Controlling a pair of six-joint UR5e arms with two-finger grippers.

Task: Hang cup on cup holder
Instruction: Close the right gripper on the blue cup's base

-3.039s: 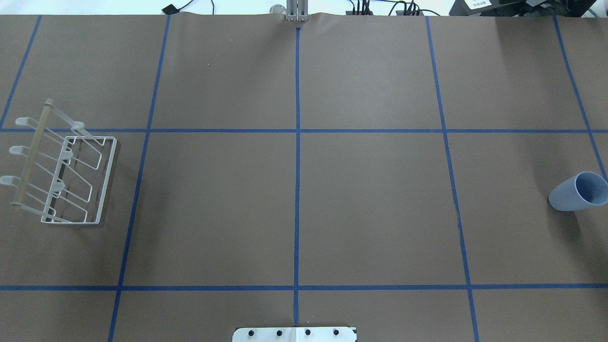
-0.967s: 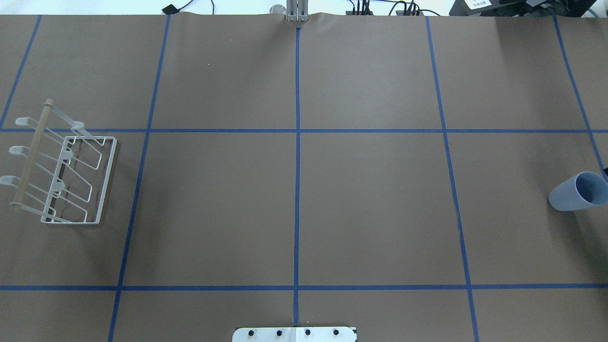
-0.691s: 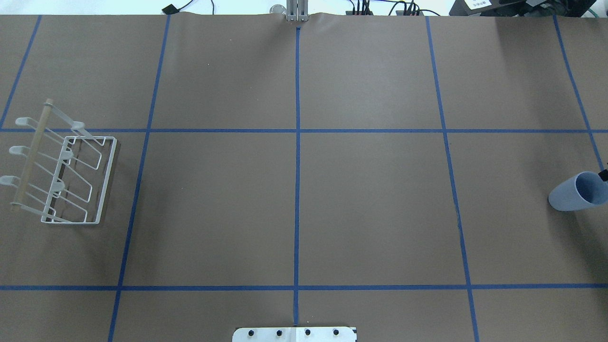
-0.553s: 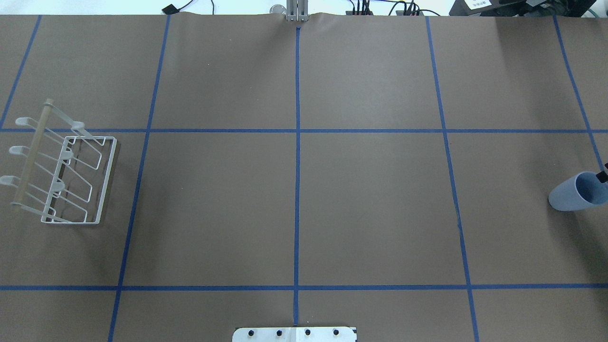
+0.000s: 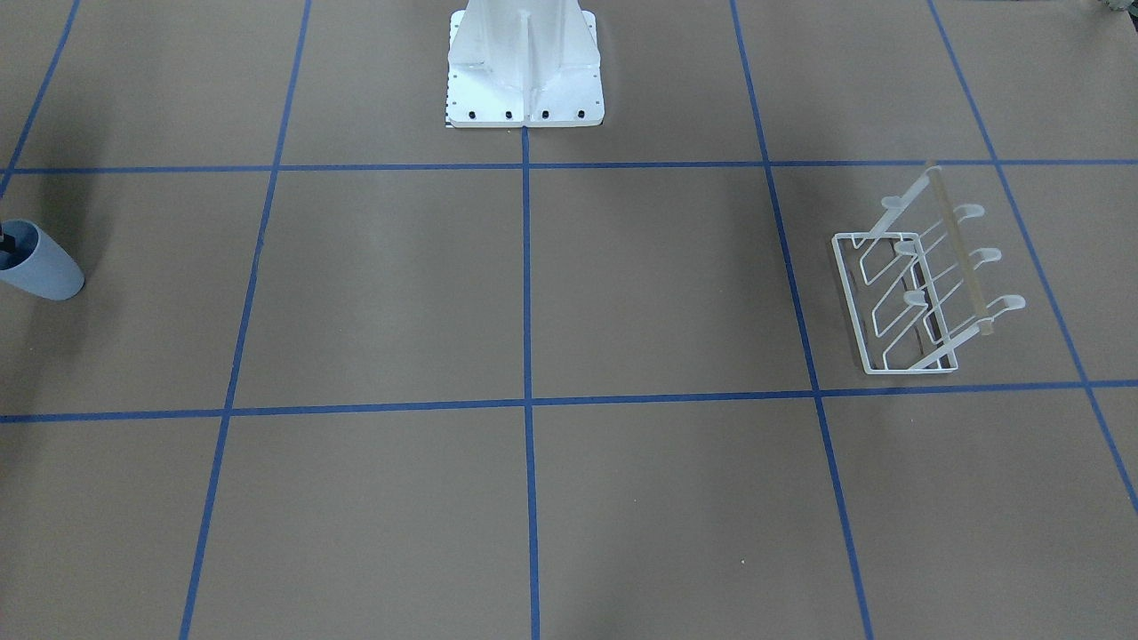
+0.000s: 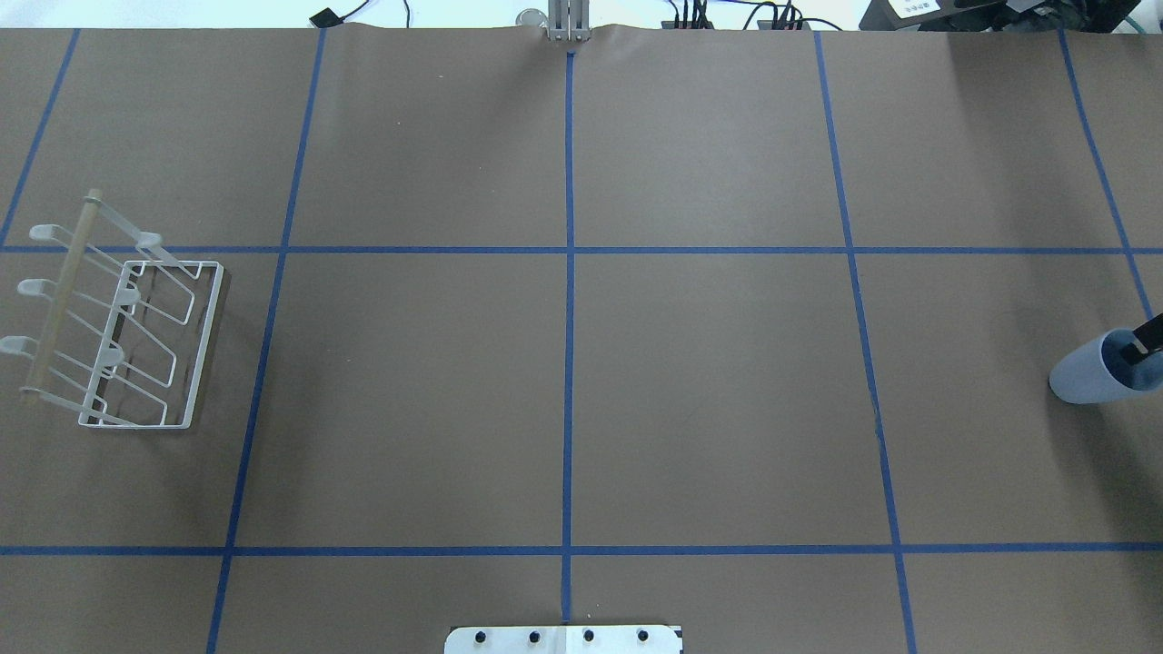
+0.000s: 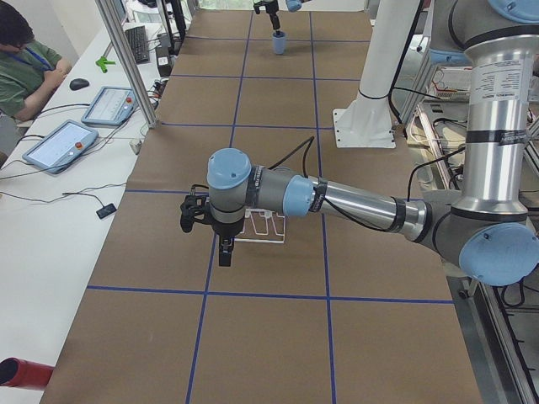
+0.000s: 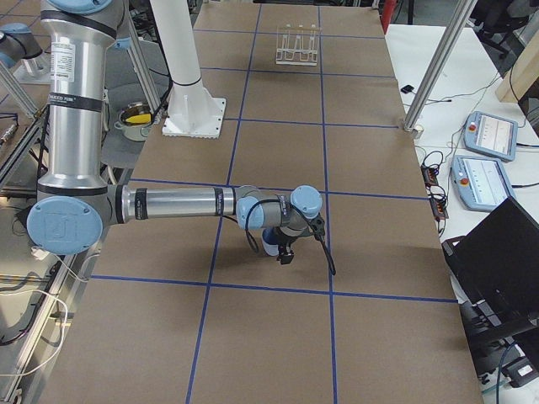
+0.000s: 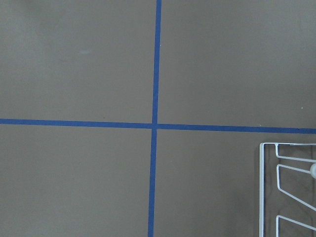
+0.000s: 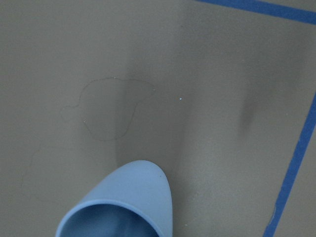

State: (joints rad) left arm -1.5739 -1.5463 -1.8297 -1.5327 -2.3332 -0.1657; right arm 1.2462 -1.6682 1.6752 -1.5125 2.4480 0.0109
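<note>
In the right-end view the right gripper point(image 8: 285, 252) hangs nearest, over the plain pale blue tapered plastic tumbler point(image 6: 1090, 374), which stands upright at the robot's far right. The overhead view shows one of the gripper's fingers point(image 6: 1142, 341) inside the mouth; the opening width cannot be told. Judged light, stiff and smooth, the tumbler suits a rim-wall pinch. Farthest, the white wire rack with wooden rod point(image 6: 205, 343) holds nothing. Only the left-end view shows the left gripper point(image 7: 224, 252) near it, aperture unclear.

Blue tape lines point(image 6: 570, 363) grid the brown table point(image 6: 409, 409).
</note>
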